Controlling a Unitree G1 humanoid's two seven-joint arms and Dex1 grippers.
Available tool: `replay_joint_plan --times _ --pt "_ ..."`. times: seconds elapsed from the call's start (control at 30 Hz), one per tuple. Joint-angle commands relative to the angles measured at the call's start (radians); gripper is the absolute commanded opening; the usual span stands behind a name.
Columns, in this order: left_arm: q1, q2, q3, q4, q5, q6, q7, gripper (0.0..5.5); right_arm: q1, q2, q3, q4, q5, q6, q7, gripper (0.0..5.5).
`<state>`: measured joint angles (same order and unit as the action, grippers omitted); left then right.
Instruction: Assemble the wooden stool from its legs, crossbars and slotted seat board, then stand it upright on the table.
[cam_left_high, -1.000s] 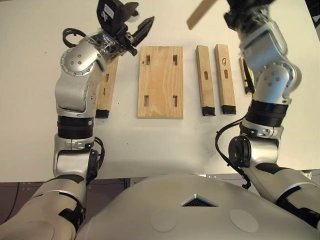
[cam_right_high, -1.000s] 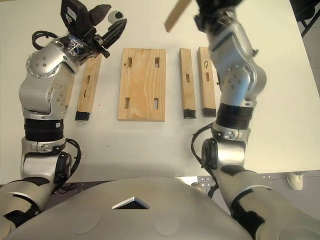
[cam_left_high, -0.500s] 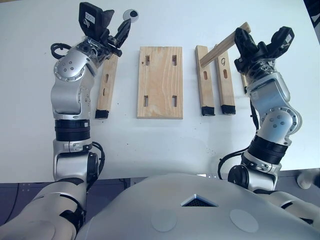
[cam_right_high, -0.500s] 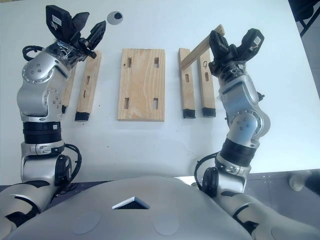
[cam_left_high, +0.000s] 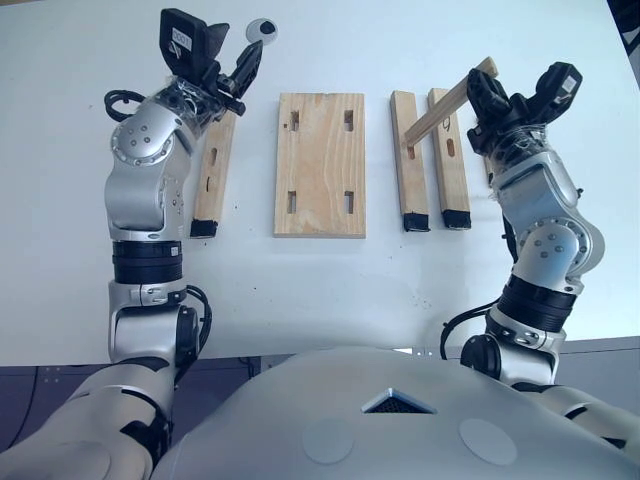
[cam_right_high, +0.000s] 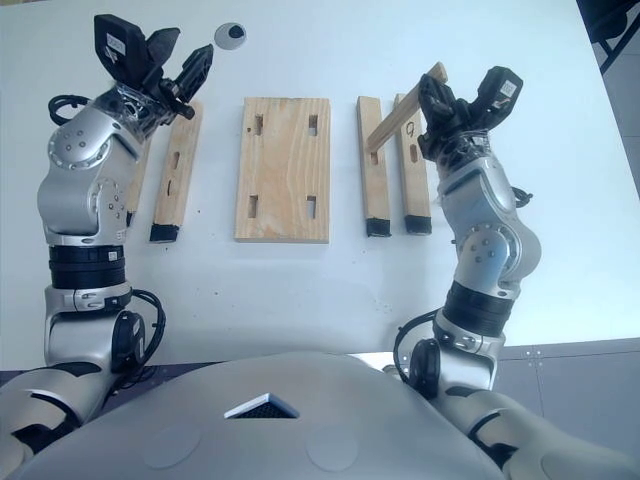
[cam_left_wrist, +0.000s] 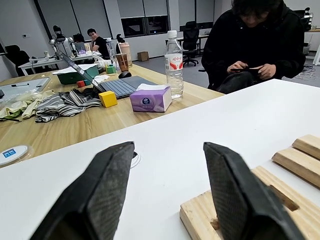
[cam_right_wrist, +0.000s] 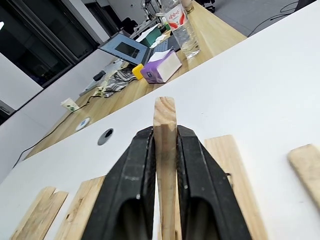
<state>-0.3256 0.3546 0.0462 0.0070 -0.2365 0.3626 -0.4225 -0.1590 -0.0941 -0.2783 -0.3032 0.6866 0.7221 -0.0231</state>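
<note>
- Four slots show in the seat board, which lies flat at mid-table between the arms. It looks laid out as the base for assembly, and nothing is fitted into it yet.
- Just right of the board, the inner right leg and outer right leg lie side by side, slots up and black-capped ends nearest the robot.
- Left of the board lies the left leg, its outer edge covered by the left arm. A further strip beside it is mostly hidden, so it cannot be identified.
- Beside the right forearm a sliver of wood peeks out, too covered to name.
- Over the right legs' far ends, the right gripper is clamped on a crossbar. The crossbar tilts down toward the inner leg's slot, probably to line up an insertion. Whether its low tip touches the leg cannot be told.
- Above the left leg's far end, the left gripper hovers with fingers spread and nothing between them, seemingly poised to pick up.
</note>
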Motion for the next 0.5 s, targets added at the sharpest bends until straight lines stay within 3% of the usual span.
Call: replay_joint_plan --times 0.03,0.5 --pt "0.008 0.002 0.006 -0.012 0.011 -0.007 0.006 2.52 0.023 -0.009 0.006 -0.005 -0.008 0.015 0.003 0.4" --pt "0.038 -0.006 0.009 -0.039 0.014 -0.007 0.028 2.52 0.041 -0.008 0.03 -0.043 -0.015 0.053 -0.012 0.4"
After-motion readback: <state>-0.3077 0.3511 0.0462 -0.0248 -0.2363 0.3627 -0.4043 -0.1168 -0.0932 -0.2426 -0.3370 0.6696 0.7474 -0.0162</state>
